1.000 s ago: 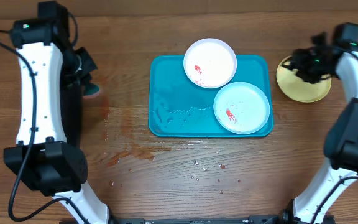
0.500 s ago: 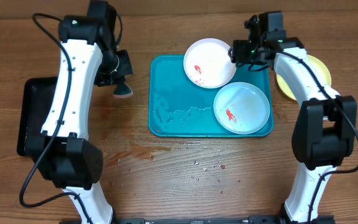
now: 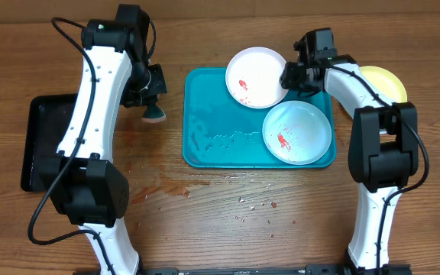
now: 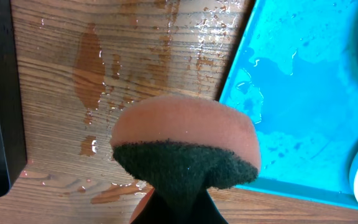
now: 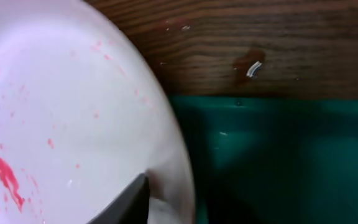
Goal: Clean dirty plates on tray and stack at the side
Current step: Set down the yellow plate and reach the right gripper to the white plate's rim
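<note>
Since my right hand (image 3: pixel 291 74) has left the yellow plate (image 3: pixel 384 79), which now lies behind it on the desk (image 3: pixel 205 221) outside the turquoise tray (image 3: pixel 220 130), and has come to the nearest rim of the white plate (image 3: pixel 257 76), I judge that one plate is already set aside and the white one is next. In the right wrist view one finger (image 5: pixel 132 198) lies over this rim, with red smears (image 5: pixel 8 177) just beside it, but I cannot tell whether the hand is released or clenched. The mint plate (image 3: pixel 297 131) waits just beside this hand, toward the arm's base, also smeared. Both plates are on the turquoise tray. My left hand (image 3: pixel 153 95) has come away from the black tray (image 3: pixel 37 145) and is clenched on the sponge (image 4: pixel 185 143), which hangs over the wet desk near the turquoise tray's edge, not yet over any plate.
</note>
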